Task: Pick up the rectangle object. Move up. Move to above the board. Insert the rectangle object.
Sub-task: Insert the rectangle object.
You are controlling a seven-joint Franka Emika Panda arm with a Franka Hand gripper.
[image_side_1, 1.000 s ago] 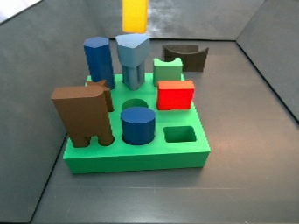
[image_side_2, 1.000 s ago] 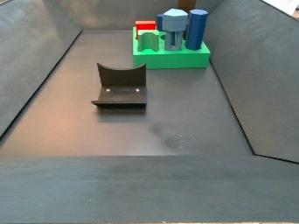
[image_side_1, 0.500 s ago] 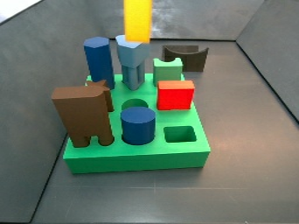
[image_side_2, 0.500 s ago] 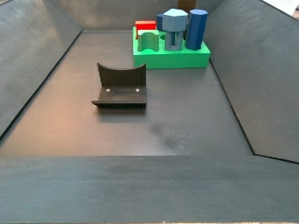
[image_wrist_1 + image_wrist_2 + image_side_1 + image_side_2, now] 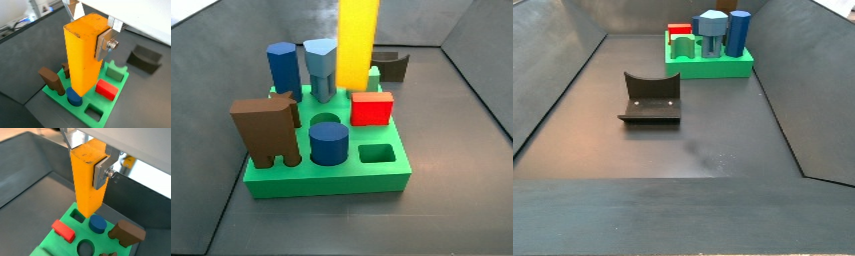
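My gripper point(image 5: 85, 40) is shut on the rectangle object point(image 5: 84, 57), a tall orange-yellow block, near its top; one silver finger point(image 5: 103, 44) presses its side. It also shows in a wrist view point(image 5: 87, 180). The block hangs upright over the green board point(image 5: 100, 103), its lower end above the blue cylinder point(image 5: 73, 97) and apart from the board. In a side view the block point(image 5: 356, 45) hangs over the board's point(image 5: 331, 185) far part, beside the grey-blue block point(image 5: 321, 65). A rectangular hole point(image 5: 376, 153) is open at the front right. The gripper is out of both side views.
On the board stand a brown arch block point(image 5: 265, 130), a blue cylinder point(image 5: 327, 143), a red cube point(image 5: 372, 108) and a blue prism point(image 5: 283, 65). The fixture point(image 5: 385, 63) stands behind the board, and shows in a side view point(image 5: 651, 97). Grey walls enclose the floor.
The orange-yellow block has moved right and come lower in the side view, from high behind the board to over its far part.
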